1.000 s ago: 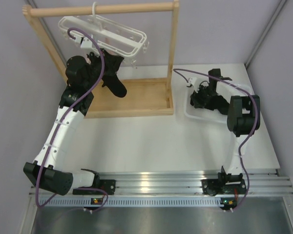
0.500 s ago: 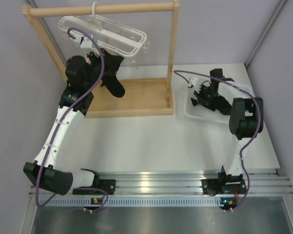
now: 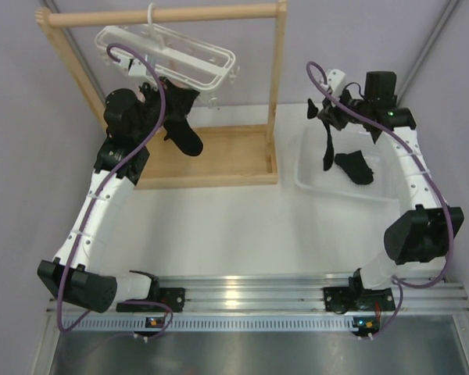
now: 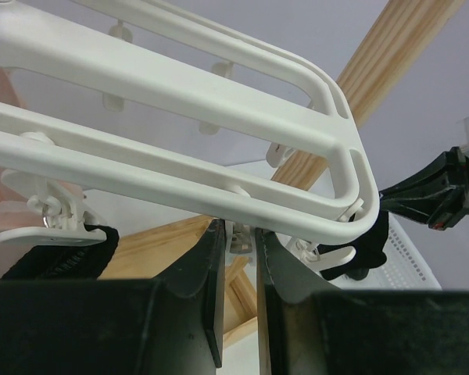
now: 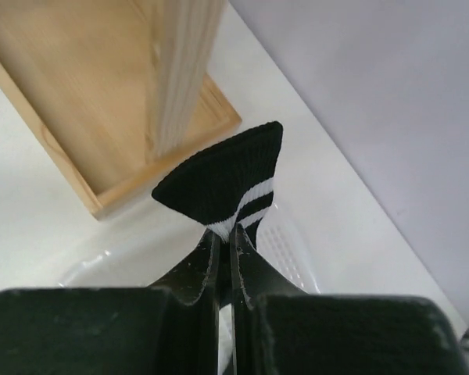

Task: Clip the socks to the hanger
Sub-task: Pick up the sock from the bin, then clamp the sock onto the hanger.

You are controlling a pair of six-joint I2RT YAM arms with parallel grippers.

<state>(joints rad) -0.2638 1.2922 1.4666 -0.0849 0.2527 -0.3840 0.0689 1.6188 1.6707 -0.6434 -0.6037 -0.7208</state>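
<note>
Socks and hanger share the frame with two grippers: the right gripper (image 5: 225,234) is clamped tight on the cuff of a striped sock (image 5: 223,176), fingers pressed together with no gap showing, while the left gripper (image 4: 240,226) is drawn to a narrow slit around a small white clip (image 4: 237,238) dangling under the end of the hanger (image 4: 180,92). The striped sock is black with two white bands at the cuff and, seen from above, droops limp from the fingers over the far left corner of the white basket (image 3: 309,184). A loose sock (image 3: 354,167), also black, lies crumpled inside that basket. A clipped sock (image 3: 184,131) hangs from the hanger just beside the left gripper, above the base of the wooden rack (image 3: 242,160). The hanger, a white oblong frame, hooks over the rack's top rod and sits tilted. The left arm (image 3: 102,199) stretches up and forward from its base to the hanger; the right arm (image 3: 413,168) arches high over the basket, its wrist turned toward the rack's right post.
</note>
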